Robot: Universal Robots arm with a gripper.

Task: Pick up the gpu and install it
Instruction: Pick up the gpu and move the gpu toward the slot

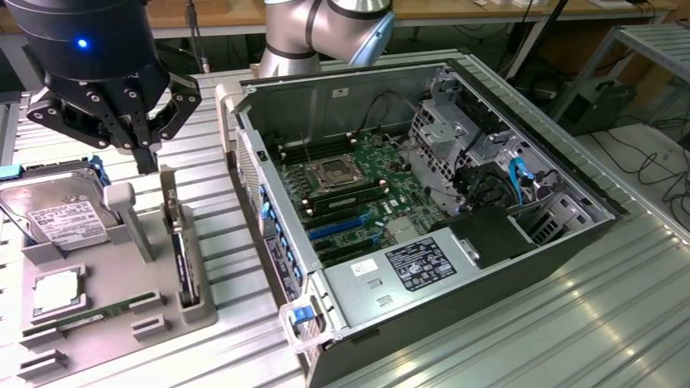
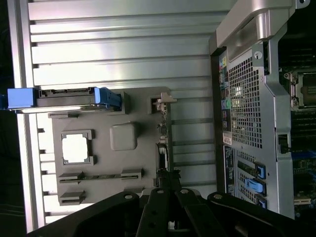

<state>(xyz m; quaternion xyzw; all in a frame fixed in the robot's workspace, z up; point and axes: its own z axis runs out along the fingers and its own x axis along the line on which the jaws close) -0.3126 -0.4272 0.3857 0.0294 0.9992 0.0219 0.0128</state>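
The black multi-link claw (image 1: 148, 158) hangs in the upper left of the exterior view, its fingers drawn together with nothing between them. It is poised over the far end of the grey moulded parts tray (image 1: 119, 267). The gpu (image 1: 183, 259), a thin flat dark card, stands on its long edge in a narrow slot on the side of the tray nearest the open black-and-silver computer case (image 1: 431, 202). This probably presents its upper edge for a pinch from above. In the wrist view the gpu (image 2: 163, 143) appears edge-on as a thin line running towards the claw (image 2: 166, 183), so the two look aligned yet apart. The case lies on its side on the ribbed pale metal tabletop (image 1: 518, 323), with its green motherboard (image 1: 367, 186) facing up and the blue expansion slots (image 1: 339, 226) exposed to take a card. Seen edge-on, the gpu hides its faces and its bracket is hard to pick out. The grey robot arm (image 1: 323, 24) is cut off by the top of the exterior view
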